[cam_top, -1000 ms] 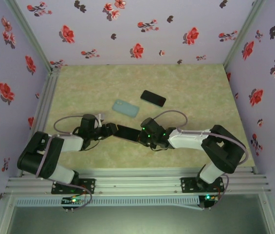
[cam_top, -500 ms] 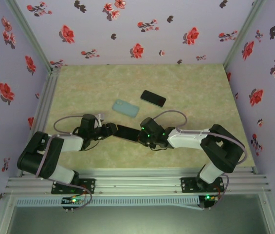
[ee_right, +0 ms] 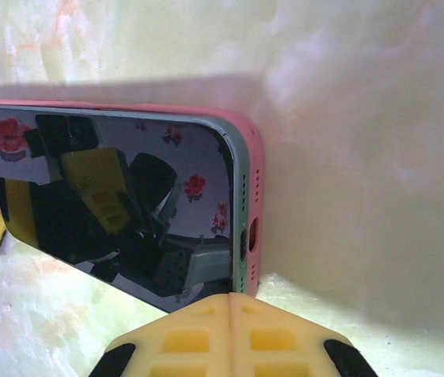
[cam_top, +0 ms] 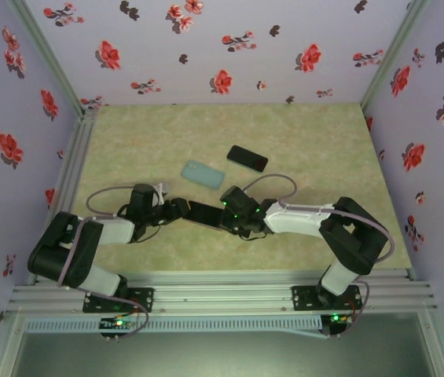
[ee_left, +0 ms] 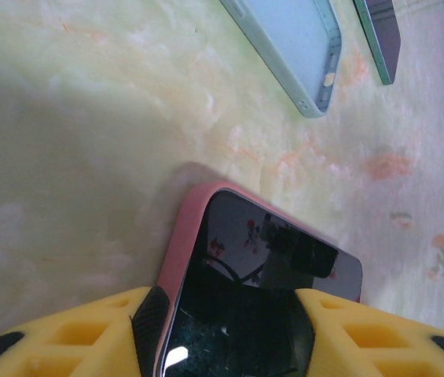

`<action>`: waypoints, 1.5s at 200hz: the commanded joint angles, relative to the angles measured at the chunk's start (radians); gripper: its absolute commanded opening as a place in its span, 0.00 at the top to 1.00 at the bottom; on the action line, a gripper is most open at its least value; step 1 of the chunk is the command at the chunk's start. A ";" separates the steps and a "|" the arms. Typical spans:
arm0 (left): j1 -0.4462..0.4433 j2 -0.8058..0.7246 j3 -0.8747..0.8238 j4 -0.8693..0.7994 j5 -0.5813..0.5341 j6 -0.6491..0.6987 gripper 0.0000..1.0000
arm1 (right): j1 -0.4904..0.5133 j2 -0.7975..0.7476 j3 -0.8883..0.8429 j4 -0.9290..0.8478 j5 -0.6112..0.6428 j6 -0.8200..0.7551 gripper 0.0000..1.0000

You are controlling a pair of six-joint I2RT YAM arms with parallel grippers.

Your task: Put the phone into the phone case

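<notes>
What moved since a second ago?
The right tool slid slightly left, toward the left tool, against the end of the pink-cased phone. The left tool kept gripping it. The teal item and black phone stayed put.

The surface (cam_top: 127,141) is a pale green and yellow mat with a cloudy pattern. Two things lie flat on it near the middle. One is a light blue case (cam_top: 203,173), set at a slant. The other is a black phone (cam_top: 247,158), just beside it but not touching. Nearer the front is a pink case (cam_top: 204,214); I cannot tell if it rests there.
</notes>
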 commanded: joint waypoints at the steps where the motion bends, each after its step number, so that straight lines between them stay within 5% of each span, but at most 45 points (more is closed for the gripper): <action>1: -0.013 0.006 -0.022 -0.049 0.027 -0.008 0.50 | 0.028 0.108 -0.014 -0.024 -0.005 -0.007 1.00; 300: -0.022 0.026 -0.014 -0.034 0.020 -0.028 0.50 | 0.044 0.257 0.030 -0.051 -0.054 0.004 1.00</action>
